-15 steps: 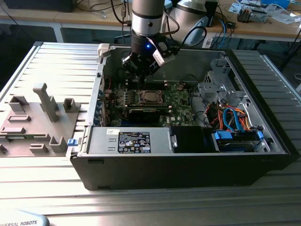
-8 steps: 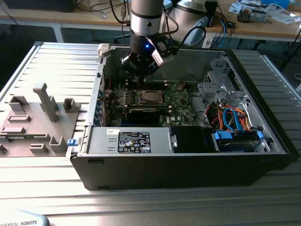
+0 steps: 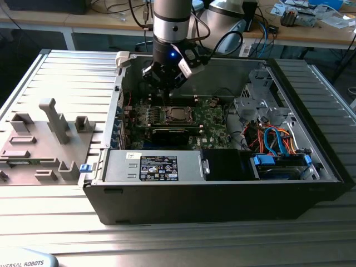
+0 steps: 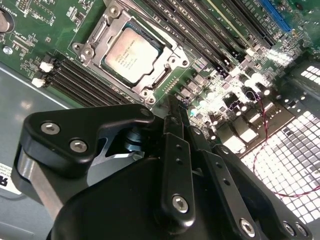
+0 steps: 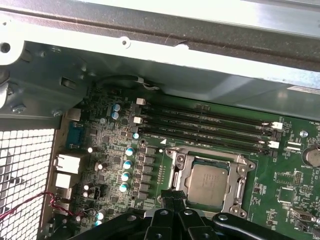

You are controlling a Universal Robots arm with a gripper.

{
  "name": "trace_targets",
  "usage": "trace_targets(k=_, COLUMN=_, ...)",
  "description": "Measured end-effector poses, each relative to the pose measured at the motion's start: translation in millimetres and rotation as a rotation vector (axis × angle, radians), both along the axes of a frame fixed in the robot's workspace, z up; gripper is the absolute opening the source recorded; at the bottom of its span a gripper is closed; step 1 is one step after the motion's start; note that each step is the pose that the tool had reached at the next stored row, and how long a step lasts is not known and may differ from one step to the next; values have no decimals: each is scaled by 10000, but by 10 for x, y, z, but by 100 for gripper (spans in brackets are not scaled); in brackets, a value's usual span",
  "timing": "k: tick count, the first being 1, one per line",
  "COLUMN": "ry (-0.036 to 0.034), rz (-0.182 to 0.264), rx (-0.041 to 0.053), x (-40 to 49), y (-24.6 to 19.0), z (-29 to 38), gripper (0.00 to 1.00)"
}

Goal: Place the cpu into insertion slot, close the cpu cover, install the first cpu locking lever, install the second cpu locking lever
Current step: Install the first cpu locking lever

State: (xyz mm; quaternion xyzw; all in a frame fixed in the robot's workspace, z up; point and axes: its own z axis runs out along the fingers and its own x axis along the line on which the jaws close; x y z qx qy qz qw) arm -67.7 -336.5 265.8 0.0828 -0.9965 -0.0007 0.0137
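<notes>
Gripper [image 4: 172, 107], fingers pressed together and holding nothing, hovers just beside the insertion slot [image 5: 209, 181], where the cpu [image 4: 132, 54] sits under the lowered cpu cover [image 4: 165, 67]; locking levers probably need slow, squarely aligned pushes.

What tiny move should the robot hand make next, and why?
Probably dip the hand a little toward the edge of the insertion slot. The cpu already sits in it with the cpu cover flat around it, and the shut hand hovers just beside that frame.
</notes>
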Motion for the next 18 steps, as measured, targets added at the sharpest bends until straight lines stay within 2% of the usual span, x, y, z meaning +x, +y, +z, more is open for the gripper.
trace_targets(k=18, ry=0, rz=0, rx=1, x=-49, y=0, z=0, gripper=11)
